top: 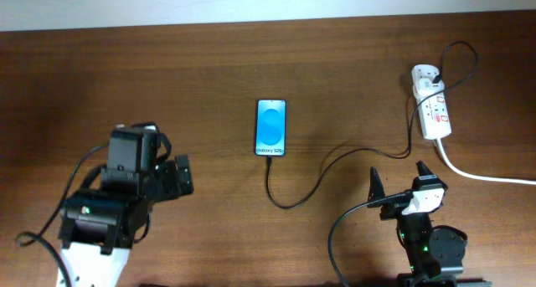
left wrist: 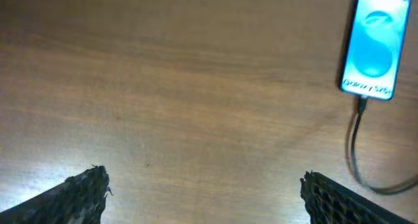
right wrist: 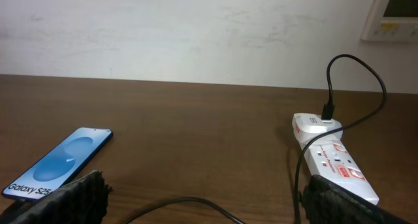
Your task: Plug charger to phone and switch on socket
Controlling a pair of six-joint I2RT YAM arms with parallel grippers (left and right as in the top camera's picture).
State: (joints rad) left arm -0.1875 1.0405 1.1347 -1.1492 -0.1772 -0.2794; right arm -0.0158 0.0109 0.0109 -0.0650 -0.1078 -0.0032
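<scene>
The phone [top: 270, 127] lies flat mid-table with its blue screen lit; it also shows in the left wrist view [left wrist: 371, 44] and the right wrist view [right wrist: 59, 162]. The thin black charger cable [top: 327, 166] sits in the phone's near end, loops across the table and rises into the white socket strip [top: 432, 110], which also shows in the right wrist view [right wrist: 333, 160]. My left gripper [left wrist: 204, 191] is open and empty, high over bare wood left of the phone. My right gripper [right wrist: 202, 201] is open and empty, near the front edge.
A thick white cord [top: 486, 176] runs from the socket off the right edge. A pale wall with a white control panel [right wrist: 395, 14] stands behind the table. The arm bases sit at the front left [top: 105, 216] and front right [top: 431, 245].
</scene>
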